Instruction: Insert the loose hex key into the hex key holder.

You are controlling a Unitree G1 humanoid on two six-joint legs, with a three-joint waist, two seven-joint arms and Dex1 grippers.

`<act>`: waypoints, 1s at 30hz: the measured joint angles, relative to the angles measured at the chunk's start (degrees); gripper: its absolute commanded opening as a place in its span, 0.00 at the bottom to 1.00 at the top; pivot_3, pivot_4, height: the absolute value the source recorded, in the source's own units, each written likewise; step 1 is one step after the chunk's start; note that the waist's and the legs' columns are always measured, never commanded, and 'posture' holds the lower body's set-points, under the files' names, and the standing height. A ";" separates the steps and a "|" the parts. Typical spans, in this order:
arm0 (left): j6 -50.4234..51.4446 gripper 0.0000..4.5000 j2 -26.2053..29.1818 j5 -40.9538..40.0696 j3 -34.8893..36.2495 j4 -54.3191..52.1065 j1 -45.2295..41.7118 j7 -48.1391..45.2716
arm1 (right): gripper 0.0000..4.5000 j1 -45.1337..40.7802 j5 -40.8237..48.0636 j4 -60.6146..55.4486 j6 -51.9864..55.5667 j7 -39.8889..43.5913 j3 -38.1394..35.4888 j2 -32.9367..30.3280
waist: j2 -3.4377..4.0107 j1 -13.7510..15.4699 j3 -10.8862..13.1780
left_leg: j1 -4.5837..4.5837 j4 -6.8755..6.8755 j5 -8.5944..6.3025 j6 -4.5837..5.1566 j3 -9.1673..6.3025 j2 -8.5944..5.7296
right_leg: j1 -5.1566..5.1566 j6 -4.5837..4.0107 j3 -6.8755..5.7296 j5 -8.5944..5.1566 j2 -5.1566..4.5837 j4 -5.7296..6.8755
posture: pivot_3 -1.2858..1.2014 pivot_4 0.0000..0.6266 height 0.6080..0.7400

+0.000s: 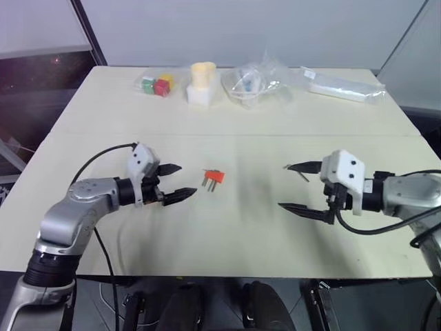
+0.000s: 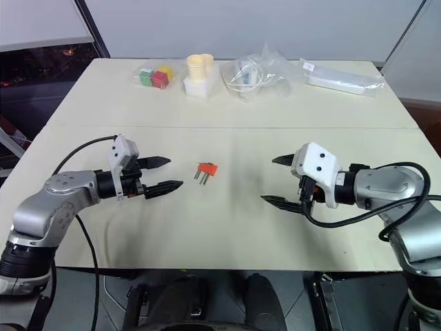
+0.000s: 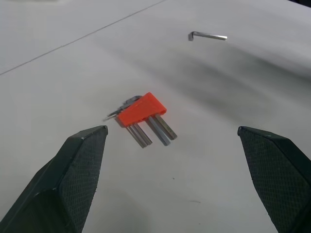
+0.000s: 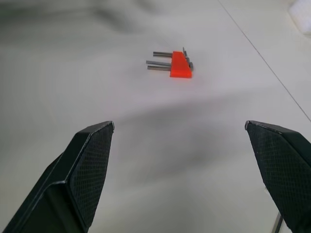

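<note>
The hex key holder [image 1: 214, 177] is a small red-orange block lying flat in the middle of the table, with short metal keys sticking out toward the front edge. The loose hex key [image 3: 209, 35], a thin bent grey rod, lies on the table to the holder's right, close under the upper finger of my right gripper [image 1: 282, 185]. My left gripper [image 1: 187, 179] hovers just left of the holder, pointing at it. Both grippers are open with nothing between their fingers. In the right wrist view the holder [image 4: 180, 65] lies well ahead of the fingers.
Along the far edge of the cream table [image 1: 227, 234] sit a bag of red and green cubes [image 1: 157, 84], a pale yellow container on a white base [image 1: 202, 83], a crumpled clear bag [image 1: 251, 81] and a long white packet [image 1: 342, 86].
</note>
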 measured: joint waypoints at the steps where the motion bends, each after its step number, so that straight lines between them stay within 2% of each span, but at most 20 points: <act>1: -0.01 1.00 0.00 0.00 0.01 0.00 -0.16 -0.02 | 1.00 0.00 0.06 0.01 -0.02 -0.23 0.06 0.00 | 0.00 0.00 0.00 | 0.00 0.00 0.00 0.00 0.00 0.00 | 0.00 0.00 0.00 0.00 0.00 -0.01 | 0.52 0.24 1.00; 18: -0.57 1.00 1.27 -0.08 1.65 -0.11 -0.88 0.14 | 1.00 -0.18 -0.69 2.07 -2.29 -6.84 6.59 4.32 | 0.00 -0.02 0.00 | 0.00 0.02 0.00 0.01 0.00 0.00 | 0.01 0.00 -0.01 0.00 0.03 0.00 | 0.52 0.24 1.00; 30: -0.50 1.00 1.02 -0.04 1.64 -0.11 -1.02 1.00 | 1.00 -0.89 -0.81 3.74 -3.29 -8.51 7.17 5.05 | 0.00 -0.03 0.00 | 0.00 0.02 0.00 0.01 0.00 0.00 | 0.01 0.00 -0.01 0.00 0.05 0.01 | 0.52 0.24 1.00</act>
